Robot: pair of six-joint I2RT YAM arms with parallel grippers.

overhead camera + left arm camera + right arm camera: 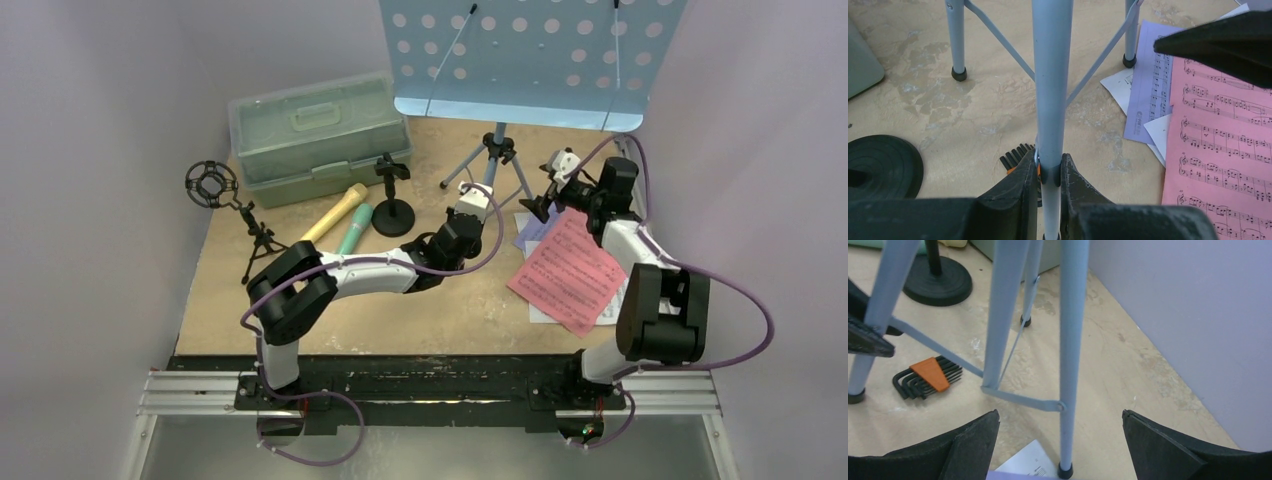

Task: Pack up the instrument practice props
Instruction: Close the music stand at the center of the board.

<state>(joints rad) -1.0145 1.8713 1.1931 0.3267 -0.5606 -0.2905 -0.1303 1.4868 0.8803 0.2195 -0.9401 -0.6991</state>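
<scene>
Music rack [530,50] stands at tabletop [330,310] rear on its tripod. Left tool [1049,175] is clamped on one tripod leg [1050,100], we judge to steady or fold it; right tool [1060,440] gapes wide by a second leg [1070,340].

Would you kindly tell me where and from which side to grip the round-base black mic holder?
The mic holder is probably best gripped by its thin upright post, coming from the near right. Its disc base lies flat and wide, poor for a pinch; the green case stands close behind, and the teal microphone lies on its left.
</scene>
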